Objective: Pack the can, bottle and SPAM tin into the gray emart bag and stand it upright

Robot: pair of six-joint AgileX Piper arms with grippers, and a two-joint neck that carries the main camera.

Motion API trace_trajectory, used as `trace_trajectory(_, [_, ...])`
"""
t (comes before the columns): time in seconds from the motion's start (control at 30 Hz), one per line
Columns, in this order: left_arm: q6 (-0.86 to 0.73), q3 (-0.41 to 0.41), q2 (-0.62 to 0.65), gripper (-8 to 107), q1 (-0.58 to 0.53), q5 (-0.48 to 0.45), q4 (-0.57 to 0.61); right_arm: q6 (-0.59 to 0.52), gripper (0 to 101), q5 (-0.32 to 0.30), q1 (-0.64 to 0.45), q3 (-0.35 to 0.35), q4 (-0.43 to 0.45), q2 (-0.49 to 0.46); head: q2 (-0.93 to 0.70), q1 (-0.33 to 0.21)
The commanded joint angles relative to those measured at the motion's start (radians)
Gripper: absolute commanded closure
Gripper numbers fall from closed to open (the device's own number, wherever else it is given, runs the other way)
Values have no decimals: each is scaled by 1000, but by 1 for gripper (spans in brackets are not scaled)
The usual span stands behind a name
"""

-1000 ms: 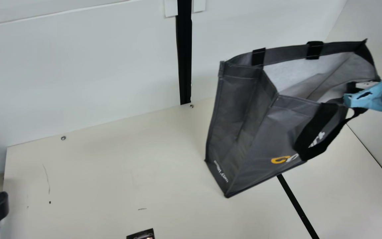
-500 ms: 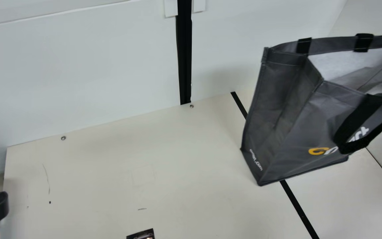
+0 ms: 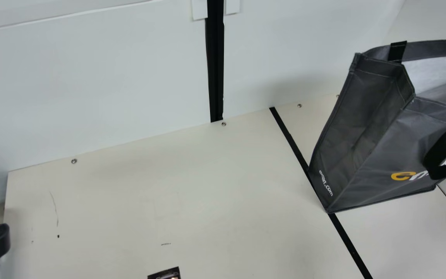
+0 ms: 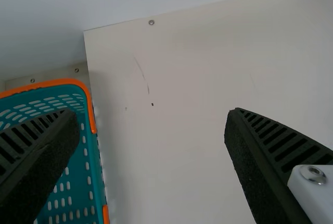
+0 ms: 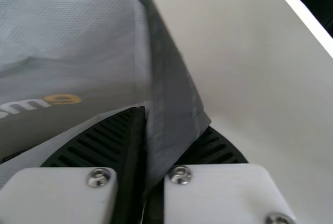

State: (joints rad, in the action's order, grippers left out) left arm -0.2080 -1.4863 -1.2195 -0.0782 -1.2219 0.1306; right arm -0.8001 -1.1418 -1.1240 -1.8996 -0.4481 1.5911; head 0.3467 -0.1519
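I see one gray emart bag (image 3: 366,143) leaning at three o'clock, its side pinched by the right claw (image 5: 169,124); left claw (image 3: 1,238) spread, eight o'clock, near one teal basket (image 4: 47,84).

The gray bag (image 3: 358,147) bears the emart name (image 3: 405,175) in orange and white, near the fingers (image 5: 101,143) of the right gripper (image 5: 171,122), and a small white web address (image 3: 325,183) low on its side, farther from them. The dark packet's (image 3: 164,274) lettering, well apart from those fingers, is unreadable.
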Motion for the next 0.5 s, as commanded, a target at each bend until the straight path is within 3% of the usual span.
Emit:
trace_trajectory(0.0, [0,0,0,9,0,0,0,3,68,-9,0,-2,-6,-1,2,-23])
trace_trajectory(0.23, [0,0,0,9,0,0,0,13,45,-24,6,-27,-24,-10,2,-23])
trace_trajectory(0.47, [0,0,0,9,0,0,0,25,21,-52,20,-105,-52,-20,2,-23])
